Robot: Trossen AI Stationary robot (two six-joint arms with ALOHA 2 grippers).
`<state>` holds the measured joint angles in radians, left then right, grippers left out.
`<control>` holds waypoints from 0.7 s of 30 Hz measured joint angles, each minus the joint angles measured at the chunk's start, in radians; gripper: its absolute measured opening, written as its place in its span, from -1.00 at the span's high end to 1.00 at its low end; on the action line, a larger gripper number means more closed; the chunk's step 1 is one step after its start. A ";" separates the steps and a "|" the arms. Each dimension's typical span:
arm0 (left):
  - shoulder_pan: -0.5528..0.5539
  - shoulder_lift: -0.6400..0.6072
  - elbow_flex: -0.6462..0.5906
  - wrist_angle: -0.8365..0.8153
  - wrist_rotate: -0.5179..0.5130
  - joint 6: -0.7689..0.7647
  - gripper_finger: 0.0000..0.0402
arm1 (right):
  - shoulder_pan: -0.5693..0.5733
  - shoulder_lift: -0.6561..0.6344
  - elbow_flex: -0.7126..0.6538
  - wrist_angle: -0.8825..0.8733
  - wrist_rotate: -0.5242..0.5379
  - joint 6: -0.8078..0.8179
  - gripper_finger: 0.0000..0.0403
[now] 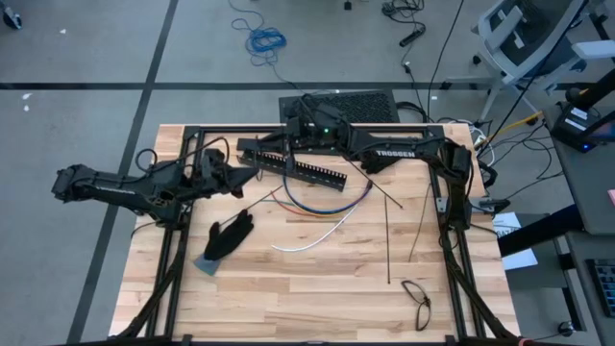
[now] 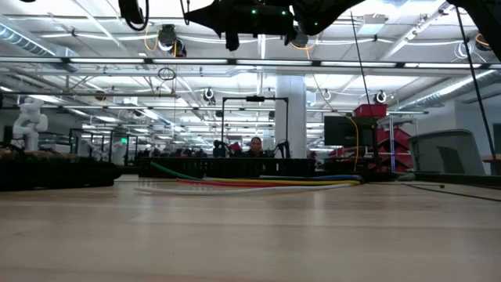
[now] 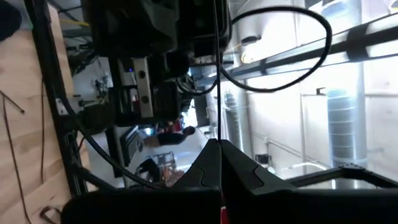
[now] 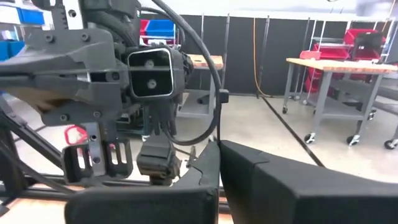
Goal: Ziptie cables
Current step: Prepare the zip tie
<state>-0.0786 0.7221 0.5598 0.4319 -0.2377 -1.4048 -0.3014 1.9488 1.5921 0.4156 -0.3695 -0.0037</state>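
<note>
The cables (image 1: 327, 200) lie in arcs on the wooden table, near its middle, just in front of the long black slotted bar (image 1: 306, 171). The low view shows the cables (image 2: 258, 182) flat on the board. Both grippers hang above the table's far-left part, away from the cables. My left gripper (image 1: 252, 174) reaches in from the left. My right gripper (image 1: 242, 148) reaches across from the right along the far edge. Each is shut on a thin stiff black zip tie strip (image 3: 216, 93); whether it is one strip or two, I cannot tell. My left gripper pinches the thin black strip (image 3: 217, 134) between its two shut fingertips (image 3: 239, 163). The strip runs straight on from the tips toward the right arm and is lifted clear of the table. My right gripper pinches a thin black strip (image 4: 219, 127) between its shut fingertips (image 4: 249, 158). A short length stands out beyond the tips and ends in a small square head (image 4: 222, 95). It is held clear of the table.
Several loose straight black zip ties (image 1: 387, 235) lie right of the cables. A black glove (image 1: 229, 235) lies on the table's left half and a pair of glasses (image 1: 416, 300) near the near-right corner. The black frame (image 1: 452, 202) borders the table's sides.
</note>
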 joint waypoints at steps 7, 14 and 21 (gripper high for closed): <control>0.000 0.011 0.000 -0.002 0.025 -0.004 1.00 | 0.003 0.000 0.000 0.027 -0.003 0.014 1.00; 0.001 0.011 0.000 0.000 0.012 -0.003 1.00 | 0.003 0.000 0.000 0.031 -0.003 0.012 1.00; 0.001 0.011 0.000 0.000 -0.001 -0.003 1.00 | 0.003 0.000 0.000 0.030 -0.005 0.011 1.00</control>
<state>-0.0780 0.7330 0.5598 0.4315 -0.2384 -1.4078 -0.2981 1.9488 1.5921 0.4458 -0.3748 0.0074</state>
